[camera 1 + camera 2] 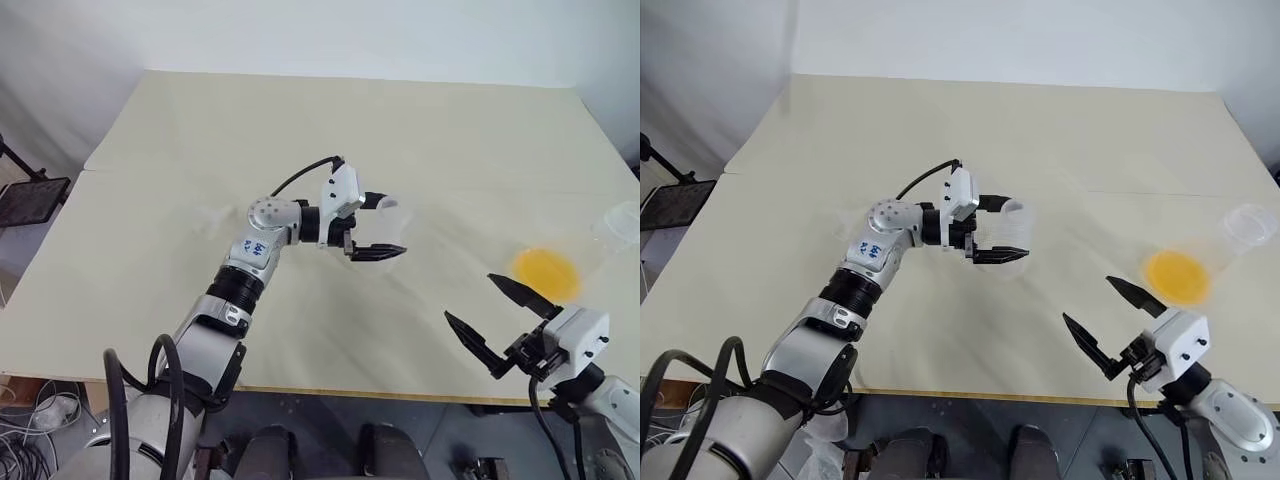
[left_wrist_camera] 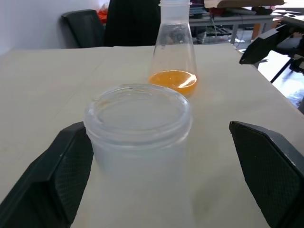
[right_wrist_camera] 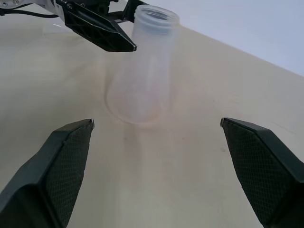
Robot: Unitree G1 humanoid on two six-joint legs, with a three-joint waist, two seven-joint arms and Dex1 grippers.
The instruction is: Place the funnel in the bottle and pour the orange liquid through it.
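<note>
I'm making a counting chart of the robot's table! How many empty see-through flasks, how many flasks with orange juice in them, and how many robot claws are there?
Empty bottle: 1
Flask holding the orange liquid: 1
Robot claws: 2, the left gripper and the right gripper, both open
Total: 4
</note>
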